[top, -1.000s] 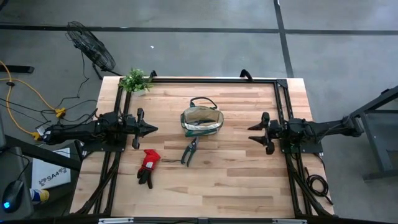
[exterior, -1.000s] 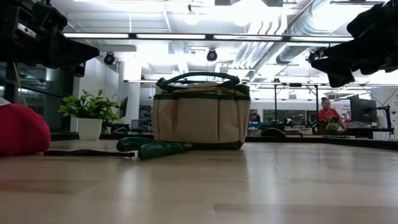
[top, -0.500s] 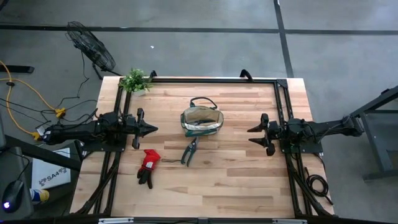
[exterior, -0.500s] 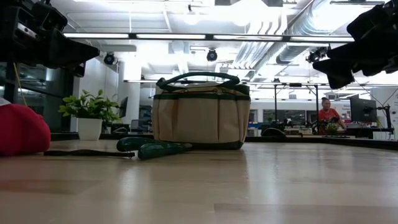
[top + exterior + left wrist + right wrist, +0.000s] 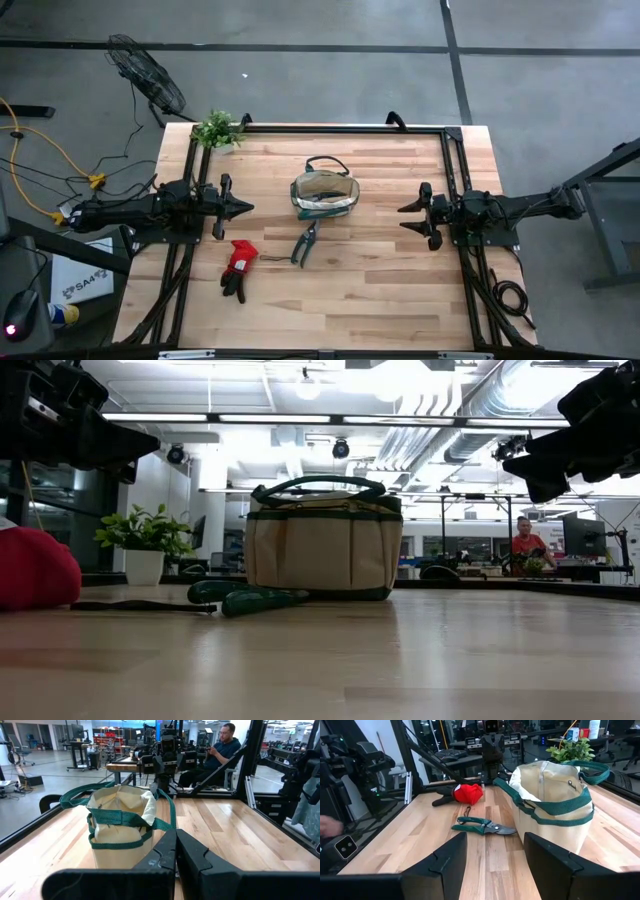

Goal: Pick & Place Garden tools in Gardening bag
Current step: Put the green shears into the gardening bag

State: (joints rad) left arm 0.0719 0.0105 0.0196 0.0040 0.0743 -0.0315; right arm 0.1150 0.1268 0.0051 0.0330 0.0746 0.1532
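The tan gardening bag (image 5: 325,195) stands upright on the table's middle, its mouth open. Something dark green lies inside it; I cannot tell what. One pair of green-handled pruning shears (image 5: 305,241) lies flat just in front of the bag. The red-and-black glove pair (image 5: 238,268) lies to the left of the shears. No trowels show. My left gripper (image 5: 250,208) hovers left of the bag, shut and empty. My right gripper (image 5: 402,215) hovers right of the bag, open and empty. The right wrist view shows the shears (image 5: 482,826), glove (image 5: 467,792) and bag (image 5: 552,800).
A small potted green plant (image 5: 218,130) stands at the table's far left corner. A black frame (image 5: 345,127) runs along the far edge and both sides. Bare wood lies in front of the shears and glove. A person (image 5: 220,750) sits beyond the table.
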